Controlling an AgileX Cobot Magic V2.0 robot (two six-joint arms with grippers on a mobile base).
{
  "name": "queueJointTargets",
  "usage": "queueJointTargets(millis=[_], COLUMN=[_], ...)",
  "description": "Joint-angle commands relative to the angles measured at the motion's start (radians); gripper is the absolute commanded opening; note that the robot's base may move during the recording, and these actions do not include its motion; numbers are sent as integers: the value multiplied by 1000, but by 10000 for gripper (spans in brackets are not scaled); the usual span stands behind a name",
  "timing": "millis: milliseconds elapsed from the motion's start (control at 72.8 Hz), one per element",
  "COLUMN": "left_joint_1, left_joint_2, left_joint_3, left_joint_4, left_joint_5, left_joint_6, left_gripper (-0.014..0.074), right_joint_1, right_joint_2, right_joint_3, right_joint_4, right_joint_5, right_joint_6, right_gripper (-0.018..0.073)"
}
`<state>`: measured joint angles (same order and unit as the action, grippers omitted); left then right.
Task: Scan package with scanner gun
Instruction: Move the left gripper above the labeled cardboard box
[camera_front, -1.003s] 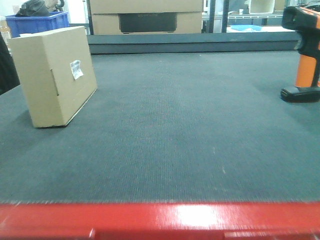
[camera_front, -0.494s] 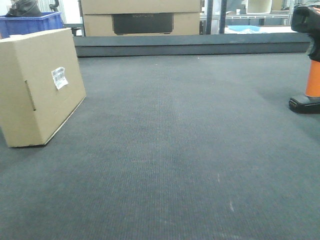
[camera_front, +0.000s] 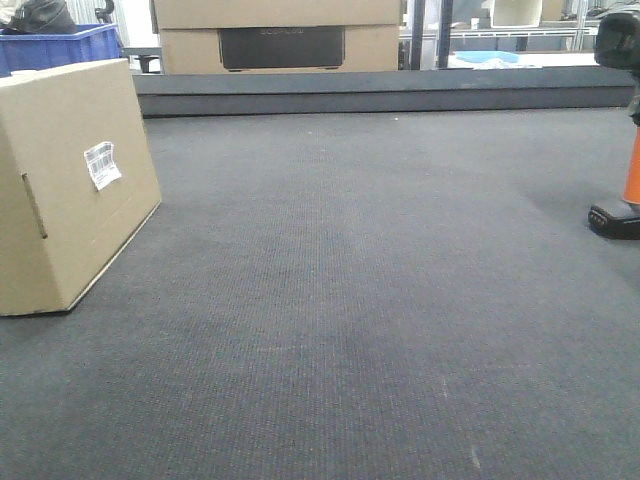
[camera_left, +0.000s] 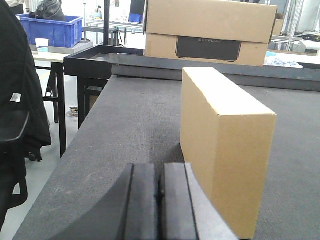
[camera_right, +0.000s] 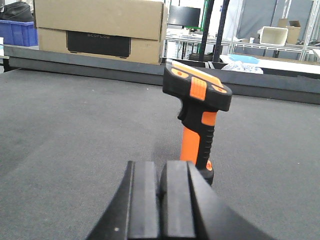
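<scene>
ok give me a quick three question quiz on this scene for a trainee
1. True or false: the scanner gun stands upright on its flat base, with nothing holding it.
2. Which wrist view shows the package standing on edge just ahead of the camera? A) left wrist B) right wrist C) neither
3. Fill in: the left pincer and right pincer are both ___, with nothing between the fingers.

Key: 1 true; 2 A; 3 shut
</scene>
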<state>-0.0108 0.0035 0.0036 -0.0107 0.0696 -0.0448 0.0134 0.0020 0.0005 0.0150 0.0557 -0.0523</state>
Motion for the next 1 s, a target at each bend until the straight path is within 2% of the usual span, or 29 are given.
queueJointTargets(millis=[0,137,275,316,426,508,645,769,824,989], left_joint_1=[-7,-7,-7,-7,-7,-7,-7,-7,-7,-7], left_joint_2=[-3,-3,-3,-3,15,87,259,484,571,759], left_joint_3=[-4,-4,-4,-28,-172,-293,-455,-612,-663,-754], left_joint_4=[-2,-2,-4,-4,-31,-33,-33,-33,-35,-81], left_joint_5=[-16,-24,-100,-40,220,345,464,704,742,750], left_joint_6=[-3,-3,-3,-3,-3,-3,-3,-1,-1,-1], left_gripper=[-111,-111,-111,-111,-111,-111,-111,-111,-111,-111], right_joint_1=[1,1,1,1,1,1,1,1,1,1], right_joint_2=[-2,-2,-2,-2,-2,-2,-2,-2,-2,-2], right_joint_3=[-1,-1,-1,-1,-1,-1,-1,-1,-1,-1], right_joint_4=[-1,-1,-1,-1,-1,-1,-1,-1,-1,-1], right_joint_5=[-18,-18,-18,-18,-18,-18,-18,-18,-18,-18], right_joint_6=[-2,-2,-2,-2,-2,-2,-2,-2,-2,-2], right_gripper=[-168,-168,-168,-168,-168,-168,-168,-168,-168,-168])
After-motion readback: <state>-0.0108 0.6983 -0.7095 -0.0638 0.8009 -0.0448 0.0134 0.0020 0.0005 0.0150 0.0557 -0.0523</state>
